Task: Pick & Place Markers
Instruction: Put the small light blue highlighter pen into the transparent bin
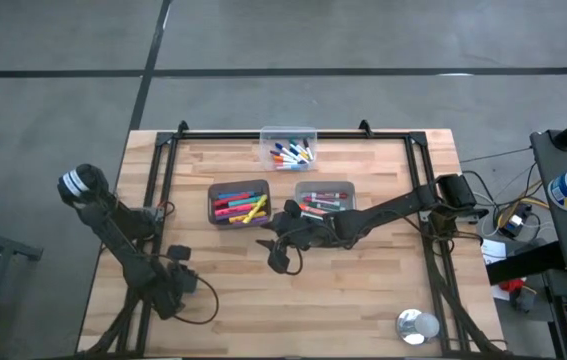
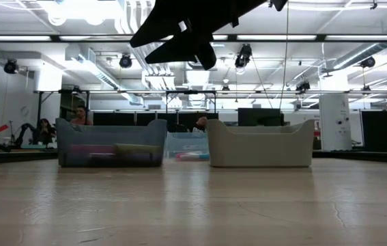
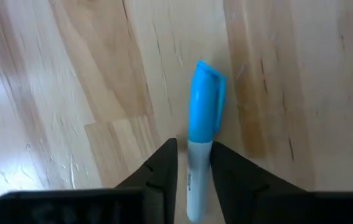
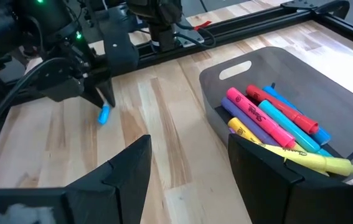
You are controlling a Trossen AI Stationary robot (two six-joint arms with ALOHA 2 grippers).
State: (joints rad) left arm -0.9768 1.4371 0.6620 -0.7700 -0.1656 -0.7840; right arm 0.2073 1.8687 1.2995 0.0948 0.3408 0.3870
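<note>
A marker with a white barrel and blue cap (image 3: 204, 102) lies on the bare wood near the table's left near corner. My left gripper (image 3: 195, 146) points straight down over it, closing around its barrel; the right wrist view shows the same gripper (image 4: 103, 98) and marker (image 4: 104, 116). My right gripper (image 4: 188, 165) hangs open above mid-table (image 1: 283, 255), holding nothing, beside a dark grey bin (image 1: 238, 203) of coloured markers (image 4: 269, 121). My left gripper is still closing around the marker's white barrel (image 3: 195, 174) just behind the blue cap, between its two fingers (image 3: 164, 158). The fingers come from above, pointing down, and lie across the marker. The marker lies flat along the wood; I cannot tell whether it is clear of the table.
A second grey bin (image 1: 324, 197) with markers stands right of the first. A clear box (image 1: 289, 148) of markers sits at the far edge. A silver tape roll (image 1: 418, 326) lies near the right near corner. Black frame rails (image 1: 163, 180) run along the table's sides.
</note>
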